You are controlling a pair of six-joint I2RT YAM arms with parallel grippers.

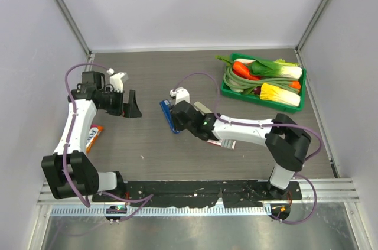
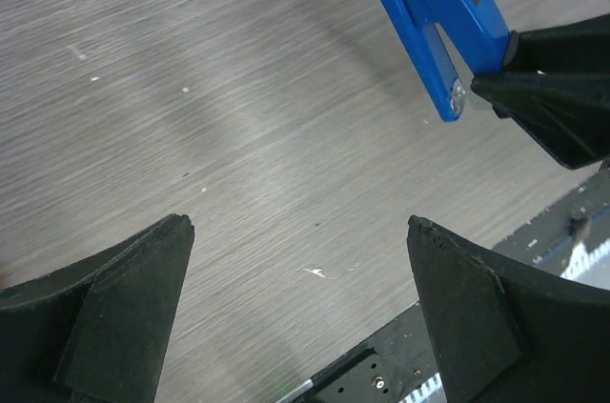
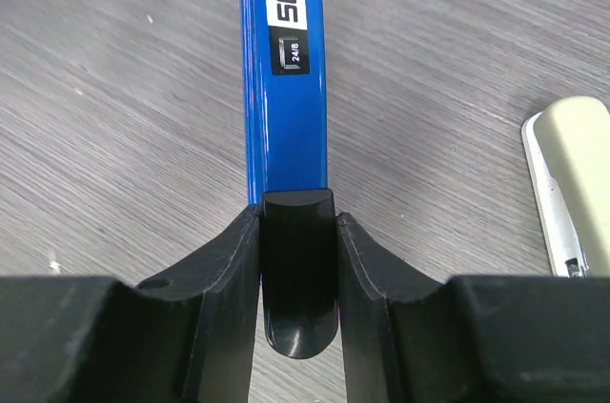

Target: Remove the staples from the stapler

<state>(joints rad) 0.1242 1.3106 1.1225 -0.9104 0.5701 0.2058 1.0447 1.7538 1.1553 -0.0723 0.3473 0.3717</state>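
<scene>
The blue stapler [image 1: 168,115] is held up above the grey table near the middle. My right gripper [image 1: 178,121] is shut on its dark rear end. In the right wrist view the stapler [image 3: 286,70] stretches straight away from the gripper [image 3: 297,217], label side up, its black tail between the jaws. My left gripper [image 1: 131,106] is open and empty, a little to the left of the stapler. The left wrist view shows the stapler [image 2: 438,22] at upper right, beyond my left gripper [image 2: 300,222]. No staples show clearly.
A white, stapler-like object [image 1: 180,93] lies to the right of the stapler and shows in the right wrist view [image 3: 572,184]. A white-and-red box [image 1: 227,142] lies under the right arm. An orange packet [image 1: 94,136] is at left. A green basket [image 1: 226,84] of vegetables stands back right.
</scene>
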